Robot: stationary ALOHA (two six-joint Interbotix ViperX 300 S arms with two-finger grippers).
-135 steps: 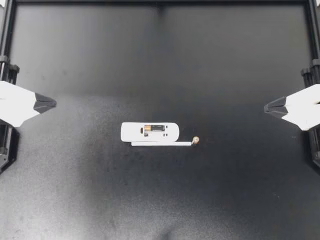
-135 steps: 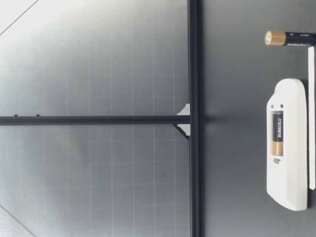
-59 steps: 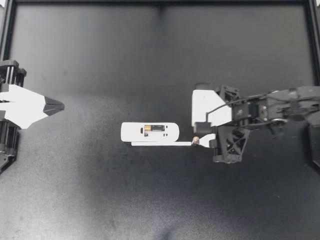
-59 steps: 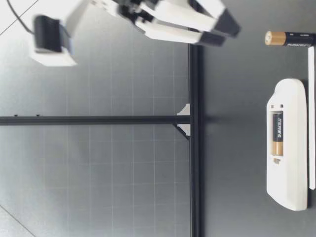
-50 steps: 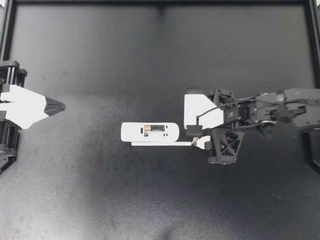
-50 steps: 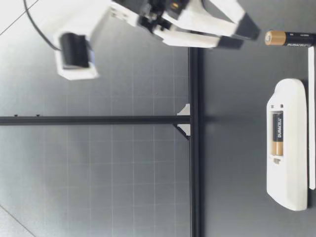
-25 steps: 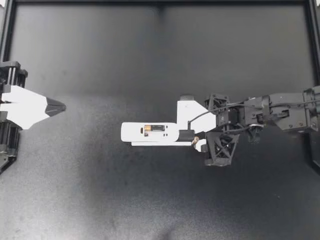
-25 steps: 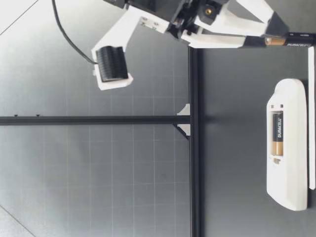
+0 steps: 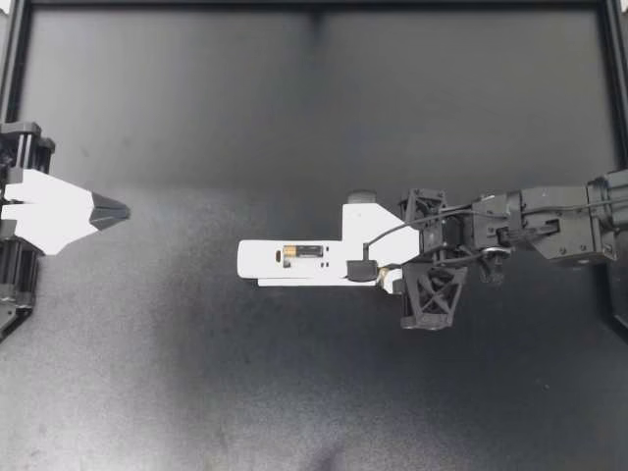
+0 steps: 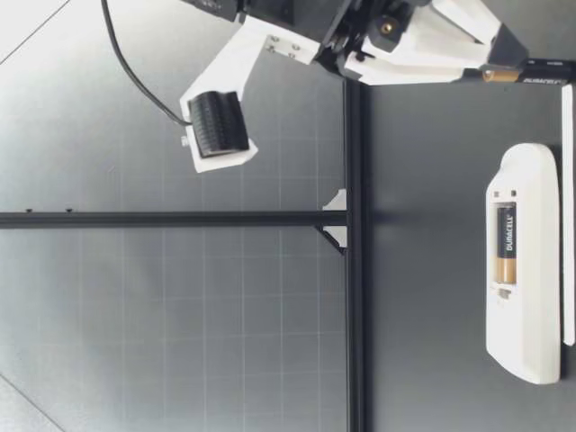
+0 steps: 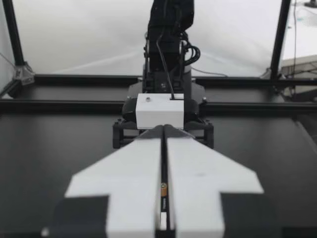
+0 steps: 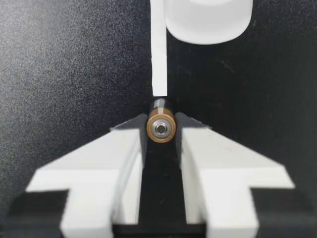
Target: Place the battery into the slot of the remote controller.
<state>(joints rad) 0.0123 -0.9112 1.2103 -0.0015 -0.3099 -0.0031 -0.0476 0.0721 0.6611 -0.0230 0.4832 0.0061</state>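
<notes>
The white remote [image 9: 294, 257] lies face down mid-table, its slot holding one battery [image 9: 306, 252]. A thin white cover strip [image 9: 314, 283] lies along its near side. At the strip's right end a second battery [image 9: 380, 277] stands upright, gold end up. My right gripper [image 9: 377, 275] reaches down over it. In the right wrist view both fingers press the battery [image 12: 161, 128] from two sides, with the strip [image 12: 158, 49] and remote [image 12: 208, 20] ahead. The low view shows the fingertips [image 10: 504, 52] at the battery's [image 10: 540, 79] top. My left gripper [image 9: 110, 209] rests shut at the left edge.
Black frame rails [image 9: 314, 6] border the dark table mat. The right arm's wrist and camera housing [image 10: 216, 130] hang above the table behind the battery. In the left wrist view my left gripper [image 11: 164, 130] points across the table at the right arm [image 11: 163, 94].
My right arm came in from the right and lowered over the standing battery. Its fingers have now closed in on it. The left arm shifted slightly inward; the remote and strip stayed put.
</notes>
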